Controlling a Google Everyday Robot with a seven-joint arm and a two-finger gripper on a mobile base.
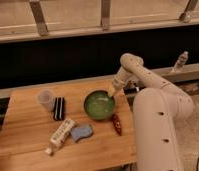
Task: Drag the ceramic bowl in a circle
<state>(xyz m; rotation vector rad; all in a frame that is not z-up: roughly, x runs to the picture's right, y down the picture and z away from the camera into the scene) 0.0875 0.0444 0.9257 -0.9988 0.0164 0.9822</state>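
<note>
Round, shallow, glossy green ceramic bowl [96,106] on the far right part of the light wooden table [27,131]. The white arm reaches down from the right; its gripper [112,95] sits at the bowl's right rim, and whether it is clenched or released cannot be told. Left of the bowl: a black rectangular block [59,108] and a translucent whitish plastic cup [45,98]. Nearer the front: a white tube [60,135], a blue sponge [82,132] and a small reddish-brown object [116,124].

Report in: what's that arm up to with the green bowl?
Gripper at right rim of ceramic bowl. Bowl upright on table. Reddish object close by its front right; black case to its left.
</note>
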